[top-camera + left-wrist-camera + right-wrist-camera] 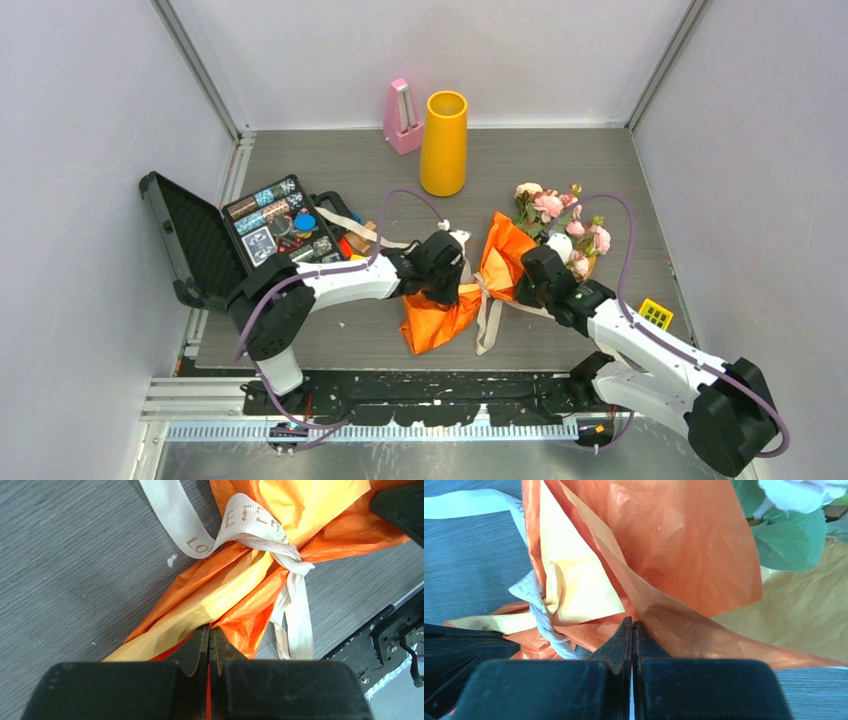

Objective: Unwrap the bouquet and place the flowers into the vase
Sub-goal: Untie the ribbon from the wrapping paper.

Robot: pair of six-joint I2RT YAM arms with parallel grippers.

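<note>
The bouquet lies on the table in front of both arms, its crinkled orange paper (500,262) tied at the waist with a knotted beige ribbon (260,535). The flowers (560,215), pink roses with green leaves, stick out of the paper's far right end. My left gripper (209,628) is shut on the paper's lower tail, and orange shows between its jaws. My right gripper (632,621) is shut on a fold of the paper just right of the knot. The tall yellow-orange vase (444,143) stands upright at the back, apart from both grippers.
A pink metronome (402,118) stands just left of the vase. An open black case (200,240) with small items lies at the left. A small yellow grid piece (655,314) sits at the right, near my right arm. Ribbon tails (488,320) trail toward the front edge.
</note>
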